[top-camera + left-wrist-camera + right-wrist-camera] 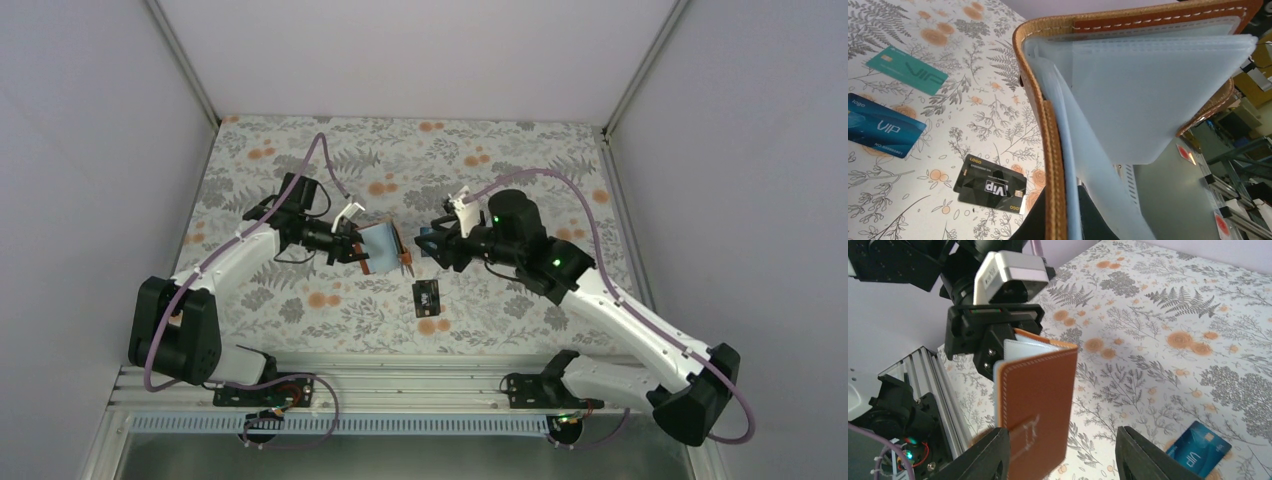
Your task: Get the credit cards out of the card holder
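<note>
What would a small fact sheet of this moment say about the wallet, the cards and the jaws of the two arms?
card holder: held up off the table, hanging open, brown outside, pale pockets inside
left jaws: shut on the card holder
right jaws: open and empty, short of the holder's free end
black card: flat on the table
blue card: flat on the table
teal card: flat on the table
other cards: a second black card, overlapping the first

The card holder (pixel 1128 90) is grainy tan leather with smooth, milky plastic pockets; the black cards (pixel 990 186) below it look glossy plastic, the floral table cover (pixel 988 115) matt.
</note>
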Robot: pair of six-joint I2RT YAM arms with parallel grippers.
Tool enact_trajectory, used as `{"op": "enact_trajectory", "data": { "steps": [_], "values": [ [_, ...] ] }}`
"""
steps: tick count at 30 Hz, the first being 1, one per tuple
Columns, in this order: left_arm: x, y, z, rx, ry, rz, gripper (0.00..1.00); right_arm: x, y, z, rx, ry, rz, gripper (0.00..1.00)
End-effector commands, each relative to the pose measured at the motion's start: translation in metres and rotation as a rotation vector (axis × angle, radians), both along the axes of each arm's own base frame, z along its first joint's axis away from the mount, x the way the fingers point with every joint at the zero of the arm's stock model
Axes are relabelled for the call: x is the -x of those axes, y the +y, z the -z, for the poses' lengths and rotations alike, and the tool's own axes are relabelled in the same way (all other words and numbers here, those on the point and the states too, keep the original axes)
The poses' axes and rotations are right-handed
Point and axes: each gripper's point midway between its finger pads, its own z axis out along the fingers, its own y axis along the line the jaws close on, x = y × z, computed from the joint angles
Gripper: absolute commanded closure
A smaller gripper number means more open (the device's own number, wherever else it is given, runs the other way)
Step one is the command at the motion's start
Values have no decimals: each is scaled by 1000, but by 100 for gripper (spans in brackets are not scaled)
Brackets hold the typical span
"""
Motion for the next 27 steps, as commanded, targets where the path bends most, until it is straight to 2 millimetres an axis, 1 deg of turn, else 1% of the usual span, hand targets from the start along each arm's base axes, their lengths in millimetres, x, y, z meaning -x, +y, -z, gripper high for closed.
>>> {"op": "enact_trajectory", "data": {
  "steps": [1,5,9,15,18,20,22,24,27],
  "values": [
    [4,-1,-13,39,-47,26,98,5,-11,-4,-44,-18,-39,45],
    [3,-1,-11,31,-47,19,98,4,-16,-8,-64,-9,-52,45],
    [1,-1,-9,21,-47,10,98,7,-12,-9,-69,-1,-82,43],
    [-2,0,-6,2,-48,-8,98,12,-8,-20,-101,1,-113,42],
    [-5,0,-3,-11,-46,-20,98,11,-8,-21,-98,11,-105,42],
    [-7,0,-1,-22,-46,-30,98,7,-8,-22,-97,20,-80,45],
    [-8,1,1,-32,-45,-38,98,5,-3,-22,-104,29,-68,47],
    [-9,1,2,-34,-42,-40,97,6,7,-21,-109,35,-69,47],
    [-10,1,2,-37,-44,-44,98,0,18,-12,-63,41,-11,44]
  ]
}}
